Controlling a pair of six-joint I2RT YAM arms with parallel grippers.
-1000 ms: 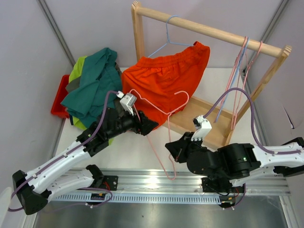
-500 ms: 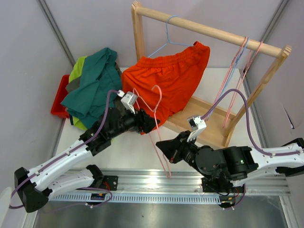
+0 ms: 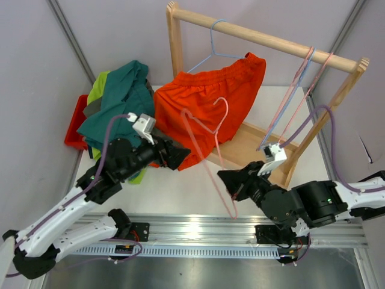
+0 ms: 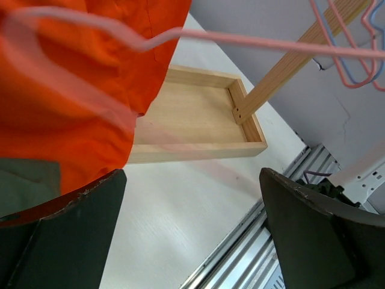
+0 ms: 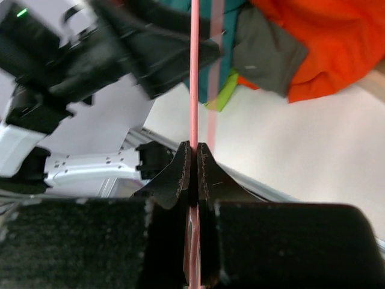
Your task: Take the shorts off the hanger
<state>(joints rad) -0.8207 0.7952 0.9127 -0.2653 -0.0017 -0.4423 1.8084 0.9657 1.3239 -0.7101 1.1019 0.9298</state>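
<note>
Pink wire hanger (image 3: 207, 153) is pinched at its lower run by the right gripper (image 3: 231, 180), jaws shut tight on the wire, as the right wrist view confirms (image 5: 194, 108). Left gripper (image 3: 174, 155) stands wide apart, holding nothing; its fingers (image 4: 66, 229) frame bare table and the wooden tray (image 4: 192, 129) of the rack (image 3: 264, 37).

Orange shorts (image 3: 207, 99) are seen draped from a blue hanger (image 3: 213, 42) on the rack's top bar, centre of the frame, hem reaching down toward the tray. Teal shorts (image 3: 117, 102) lie heaped with lime and grey pairs over a red bin (image 3: 75, 123) at upper left. No navy pair can be made out.

Risks, as judged:
- The pink hanger's hook sits against the orange cloth; a swing could snag the fabric and drag the shorts askew or tug the blue hanger along the bar
- The thin wire could pivot in the pinch and slip free
- The left fingers, close under the orange hem, could catch cloth without a clean hold

Against the frame one second earlier:
- The pink hanger has been shifted rightward, still standing steep, hook up
- The right gripper has been carried rightward, toward the tray
- The left gripper has been opened further and drawn back left
- Orange shorts and heap are unchanged
</note>
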